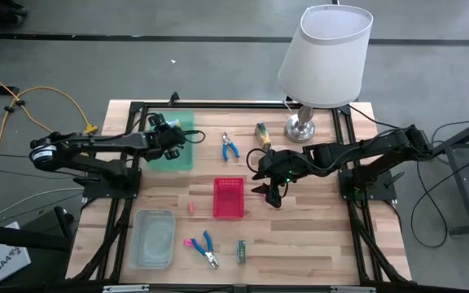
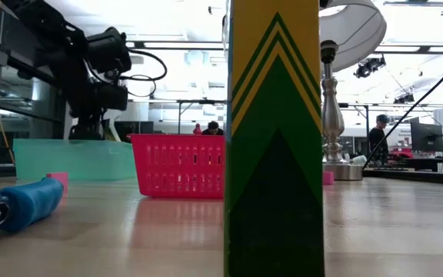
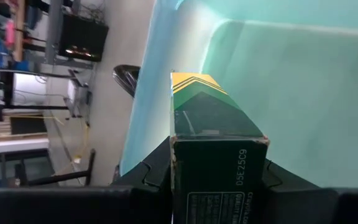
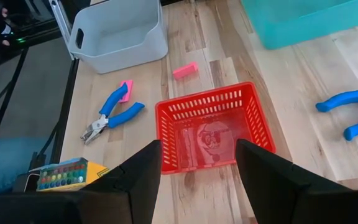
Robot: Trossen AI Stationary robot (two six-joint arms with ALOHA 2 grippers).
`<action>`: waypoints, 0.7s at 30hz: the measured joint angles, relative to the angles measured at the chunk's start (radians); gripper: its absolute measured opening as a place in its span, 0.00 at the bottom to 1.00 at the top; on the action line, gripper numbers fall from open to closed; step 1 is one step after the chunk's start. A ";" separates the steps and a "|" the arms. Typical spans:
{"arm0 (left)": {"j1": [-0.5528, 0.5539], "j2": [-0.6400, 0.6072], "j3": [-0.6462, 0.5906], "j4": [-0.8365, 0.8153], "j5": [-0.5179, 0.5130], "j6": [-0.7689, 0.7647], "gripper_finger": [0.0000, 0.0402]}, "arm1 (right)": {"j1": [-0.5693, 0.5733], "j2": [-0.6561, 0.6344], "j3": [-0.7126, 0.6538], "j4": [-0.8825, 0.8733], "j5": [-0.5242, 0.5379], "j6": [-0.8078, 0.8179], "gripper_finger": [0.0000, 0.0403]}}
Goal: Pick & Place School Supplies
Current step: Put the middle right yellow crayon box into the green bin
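A light wooden plank bench (image 1: pixel 316 244) sits inside a black metal frame (image 1: pixel 218 106) on a grey floor (image 1: pixel 430 73). At the far edge of the bench stands a table lamp with a white fabric shade (image 1: pixel 326 53) and a shiny chrome base (image 1: pixel 301 129). A yellow cable (image 1: pixel 23 102) trails over the floor beside the bench. In the low view the room behind is a bright open workspace with long ceiling lights (image 2: pixel 183 46); a seated person (image 2: pixel 212 128) shows far off, and another person (image 2: pixel 378 140) is near a dark monitor (image 2: pixel 425 137).
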 joint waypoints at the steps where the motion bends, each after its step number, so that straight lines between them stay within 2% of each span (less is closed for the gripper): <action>1: 0.013 0.000 0.000 0.000 0.014 0.004 0.26 | 0.000 0.000 0.000 0.002 0.000 0.000 0.49; 8: 0.073 0.000 0.000 0.000 0.078 0.056 0.29 | 0.000 0.000 0.000 0.017 -0.001 0.000 0.49; 21: 0.109 0.000 0.000 0.017 0.100 0.147 0.31 | 0.000 0.000 0.000 0.021 -0.002 0.001 0.49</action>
